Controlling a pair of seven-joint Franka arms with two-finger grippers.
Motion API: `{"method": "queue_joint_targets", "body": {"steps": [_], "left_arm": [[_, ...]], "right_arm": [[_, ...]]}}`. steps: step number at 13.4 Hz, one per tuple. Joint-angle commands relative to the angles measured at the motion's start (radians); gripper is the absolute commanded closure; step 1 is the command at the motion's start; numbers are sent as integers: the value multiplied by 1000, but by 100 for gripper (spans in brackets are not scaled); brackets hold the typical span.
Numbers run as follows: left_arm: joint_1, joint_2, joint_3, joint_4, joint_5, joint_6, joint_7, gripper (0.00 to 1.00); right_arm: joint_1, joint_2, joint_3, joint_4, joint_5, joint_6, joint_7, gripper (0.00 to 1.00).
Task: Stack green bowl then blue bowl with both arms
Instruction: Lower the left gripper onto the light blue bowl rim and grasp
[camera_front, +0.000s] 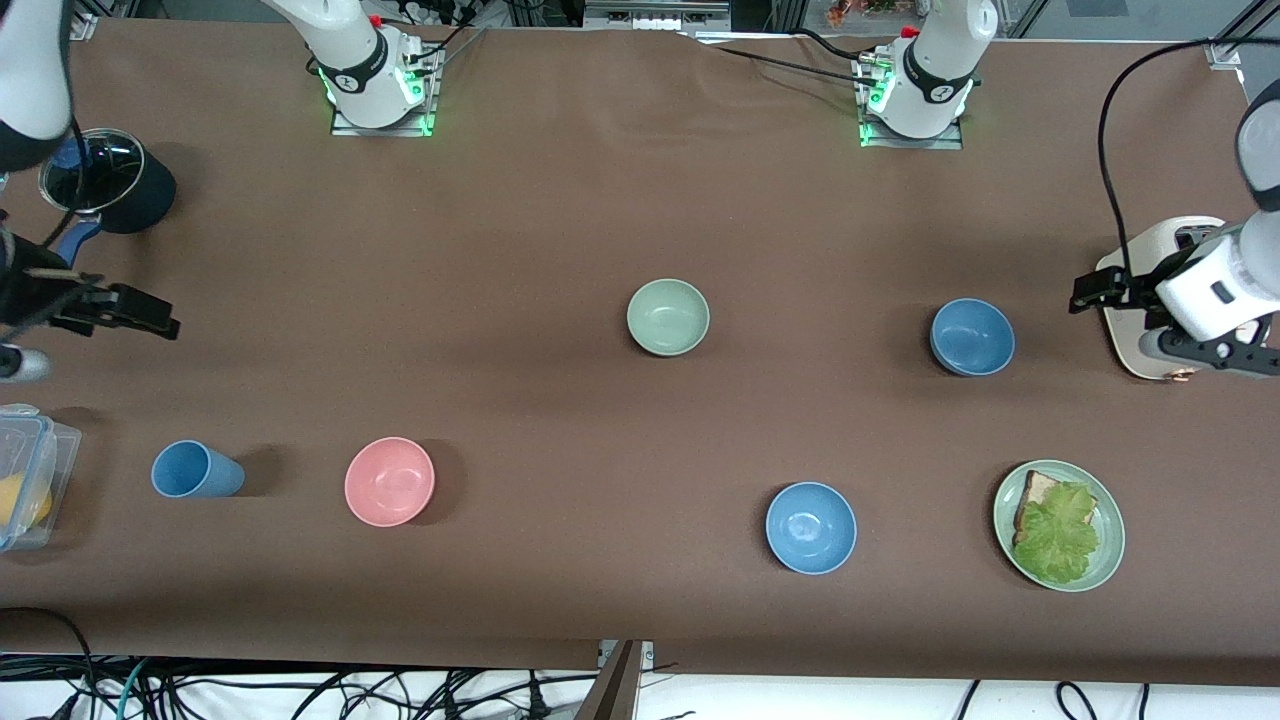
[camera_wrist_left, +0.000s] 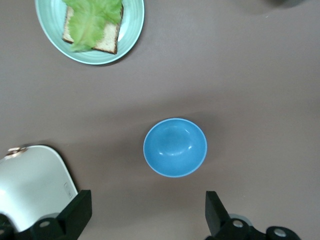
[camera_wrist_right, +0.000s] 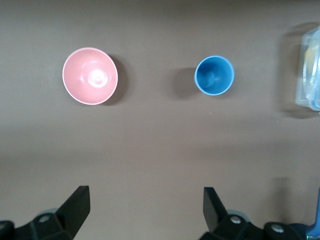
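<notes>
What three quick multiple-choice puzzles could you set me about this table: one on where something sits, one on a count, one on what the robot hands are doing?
1. The small round pale green bowl sits:
A. alone near the table's middle
B. inside a blue bowl
C. on the flat green plate

2. How many small round plain blue bowls, the cup apart?
A. one
B. two
C. three

3. The two black grippers are:
A. both shut on bowls
B. one open, one shut
C. both open, holding nothing

Answers:
1 A: bare cloth surrounds it.
2 B: one blue bowl by the left arm's end, another blue bowl nearer the front camera.
3 C: the left gripper and right gripper show spread fingers with nothing between.
</notes>
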Motion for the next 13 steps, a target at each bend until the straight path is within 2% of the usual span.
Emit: {"method": "queue_joint_targets", "body": {"steps": [1, 4, 7, 10, 13], "left_arm": [[42, 36, -4, -88, -8, 145, 110, 0], [50, 35, -4, -275, -8, 376, 169, 0], [50, 59, -6, -413, -6, 619, 210, 0], [49, 121, -6, -487, -6, 760, 219, 0], [49, 164, -8, -503, -5, 803, 334, 0]], "right_arm": [[-47, -107, 44, -74, -10, 18, -10, 0], [-67, -138, 44, -95, -24, 25, -17, 0], [-87, -161, 46, -103, -61, -29, -42, 0], [-119, -168, 47, -106, -62, -35, -192, 0], [-136, -168, 70, -106, -67, -63, -203, 0]]}}
